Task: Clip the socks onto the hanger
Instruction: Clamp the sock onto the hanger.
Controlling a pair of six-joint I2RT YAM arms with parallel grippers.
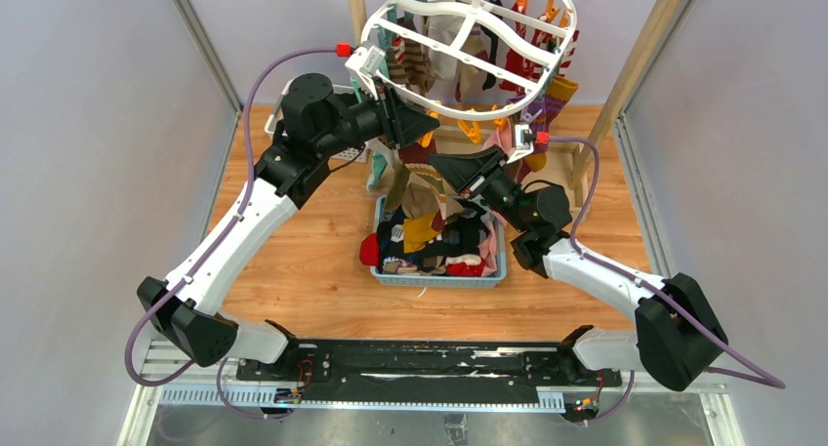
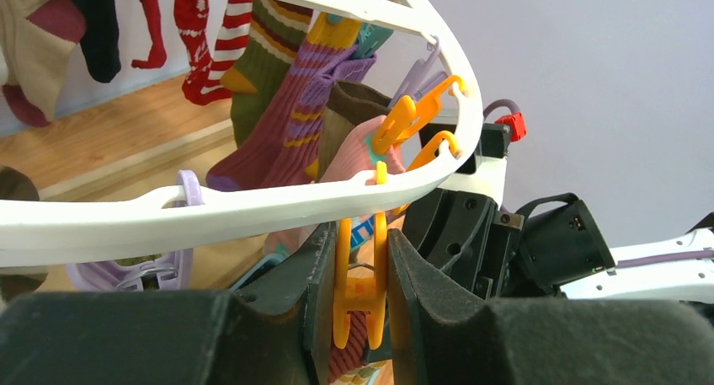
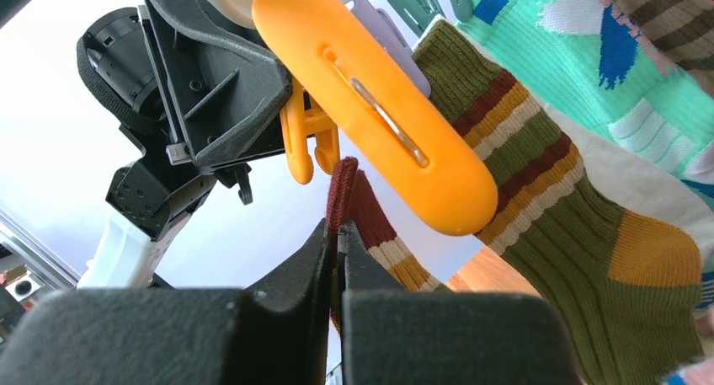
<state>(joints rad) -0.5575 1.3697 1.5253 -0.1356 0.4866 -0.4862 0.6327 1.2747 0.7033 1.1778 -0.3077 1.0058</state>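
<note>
The white oval hanger [image 1: 469, 31] hangs at the back, with several socks clipped under it. My left gripper [image 2: 358, 233] is shut on an orange clothespin [image 2: 360, 288] that dangles from the hanger's rim [image 2: 253, 208]. My right gripper [image 3: 337, 227] is shut on the dark red cuff of a sock [image 3: 370, 225] with cream and yellow stripes. It holds the cuff just below the tips of that clothespin [image 3: 307, 141]. In the top view both grippers, left [image 1: 434, 131] and right [image 1: 437, 161], meet under the hanger's near rim.
A blue basket [image 1: 488, 278] full of mixed socks stands on the wooden table below the grippers. A wooden pole rack [image 1: 640, 65] carries the hanger. Another orange clothespin [image 3: 379, 98] and an olive striped sock [image 3: 581, 233] hang close beside my right gripper.
</note>
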